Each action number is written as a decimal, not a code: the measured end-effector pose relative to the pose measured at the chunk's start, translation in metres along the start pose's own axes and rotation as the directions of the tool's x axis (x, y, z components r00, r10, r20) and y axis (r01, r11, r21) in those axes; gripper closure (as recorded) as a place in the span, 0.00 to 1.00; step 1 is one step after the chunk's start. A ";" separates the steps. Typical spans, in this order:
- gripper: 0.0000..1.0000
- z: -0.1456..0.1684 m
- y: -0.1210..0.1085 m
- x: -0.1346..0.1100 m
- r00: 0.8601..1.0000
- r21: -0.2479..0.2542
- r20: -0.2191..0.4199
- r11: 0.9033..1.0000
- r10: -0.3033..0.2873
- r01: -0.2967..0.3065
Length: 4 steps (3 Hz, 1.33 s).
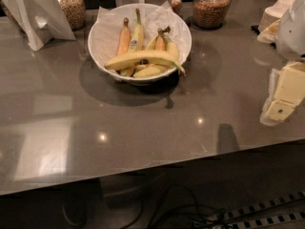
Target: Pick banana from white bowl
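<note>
The grey counter (143,137) carries everything, and most of its near part lies between the tool and nothing that could block a move. The white bowl (91,46), wide and lined with crinkled paper, stands well apart from the tool, to its left as the camera sees it and farther toward the back of the counter. The tool (283,97) itself hangs at the right edge of the view, above the counter and not touching any fruit; if it is spread or pressed together I cannot tell. It holds nothing that I can see. The banana (143,57) to be picked is the long pale one lying across the front of the bowl, on top of the smaller bananas (150,71), so it is the fruit of the bowl nearest to the tool. In my judgement the task is at its beginning: the reach is not yet made. To do it well, the tool should travel left and come down from above on the thick middle of the banana, closing across its width. It should stay off the bowl's front rim. The banana with a blue sticker (137,35) and the orange-tinted banana (124,39) lie farther from the tool and should stay undisturbed. The thin stem (180,69), pointing toward the tool, is a poor place to grip.
</note>
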<state>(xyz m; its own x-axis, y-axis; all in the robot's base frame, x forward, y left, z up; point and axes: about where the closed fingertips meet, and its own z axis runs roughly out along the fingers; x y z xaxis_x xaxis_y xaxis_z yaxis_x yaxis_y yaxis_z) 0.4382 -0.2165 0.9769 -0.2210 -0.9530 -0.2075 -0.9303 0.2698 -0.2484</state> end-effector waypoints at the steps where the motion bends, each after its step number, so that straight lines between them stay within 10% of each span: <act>1: 0.00 0.000 0.000 0.000 1.000 0.000 0.000 1.000 0.000 0.000; 4: 0.00 0.011 -0.042 -0.095 0.963 0.105 0.245 0.990 -0.113 0.090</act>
<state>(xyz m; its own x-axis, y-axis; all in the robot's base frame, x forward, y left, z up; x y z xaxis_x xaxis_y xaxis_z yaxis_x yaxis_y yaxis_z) 0.5018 -0.1358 0.9972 -0.0357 -0.9143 -0.4034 -0.9107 0.1960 -0.3636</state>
